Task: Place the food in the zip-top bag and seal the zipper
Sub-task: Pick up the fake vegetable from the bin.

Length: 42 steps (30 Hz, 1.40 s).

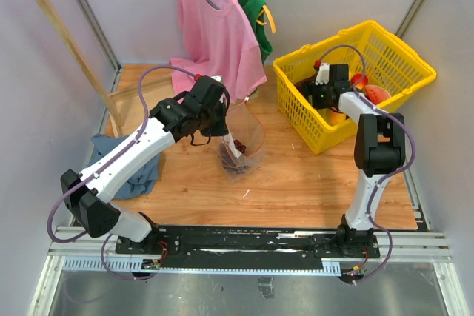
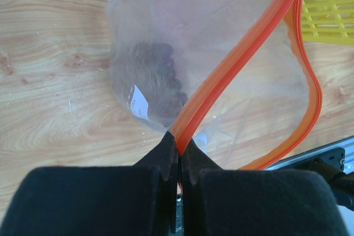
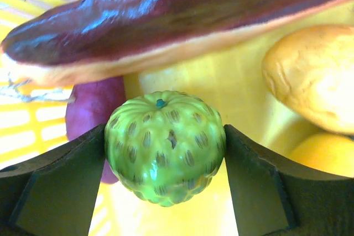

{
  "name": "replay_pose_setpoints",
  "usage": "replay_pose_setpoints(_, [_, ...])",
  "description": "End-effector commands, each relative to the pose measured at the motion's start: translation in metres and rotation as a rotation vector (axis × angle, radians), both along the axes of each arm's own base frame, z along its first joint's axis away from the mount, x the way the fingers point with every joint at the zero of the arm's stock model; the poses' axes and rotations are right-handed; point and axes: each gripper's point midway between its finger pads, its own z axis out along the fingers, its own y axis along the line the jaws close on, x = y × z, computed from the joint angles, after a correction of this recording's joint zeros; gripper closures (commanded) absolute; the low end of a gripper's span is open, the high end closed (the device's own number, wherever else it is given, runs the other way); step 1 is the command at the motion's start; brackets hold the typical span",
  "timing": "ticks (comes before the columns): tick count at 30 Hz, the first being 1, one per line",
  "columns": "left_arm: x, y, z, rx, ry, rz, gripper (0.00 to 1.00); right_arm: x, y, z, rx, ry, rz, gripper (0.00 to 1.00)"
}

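Mouth of zip-top bag (image 1: pixel 252 132) held up, centre frame; green fruit (image 3: pixel 166 147) gripped in yellow basket (image 1: pixel 296 105), upper right.
The zipper (image 2: pixel 238 62) is pinched by the left gripper (image 2: pixel 178 147), jaws together on the strip, presumably so the mouth is kept open for loading. The right gripper (image 1: pixel 326 90) is clamped on the fruit. Bag contents are seen as dark red round fruit.

Left claw (image 1: pixel 224 125) at bag (image 1: pixel 248 146) rim; right claw (image 1: pixel 320 96) inside basket (image 1: pixel 315 132).
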Motion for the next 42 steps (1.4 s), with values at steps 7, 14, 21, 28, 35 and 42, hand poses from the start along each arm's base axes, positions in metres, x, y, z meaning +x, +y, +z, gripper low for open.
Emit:
replay_pose_setpoints(7, [0.003,0.000,0.006,-0.024,-0.034,0.007,1.00,-0.031,-0.028,0.108,-0.074,-0.190,-0.118,0.73])
replay_pose_setpoints(14, [0.003,-0.001,0.003,-0.035,-0.030,0.010,1.00,-0.067,-0.050,0.181,-0.128,-0.311,-0.231,0.80])
replay_pose_setpoints(21, [0.002,-0.002,0.000,-0.043,-0.024,0.014,1.00,-0.110,-0.036,0.259,-0.053,-0.472,-0.209,0.80])
replay_pose_setpoints(28, [0.005,-0.003,0.002,-0.051,-0.028,0.025,1.00,-0.150,0.002,0.288,0.052,-0.536,-0.092,0.80])
replay_pose_setpoints(35, [0.005,-0.005,-0.001,-0.057,-0.019,0.027,1.00,-0.198,0.091,0.298,0.232,-0.522,0.184,0.80])
replay_pose_setpoints(42, [0.005,-0.009,-0.001,-0.074,-0.011,0.021,1.00,-0.237,0.159,0.291,0.339,-0.473,0.402,0.79])
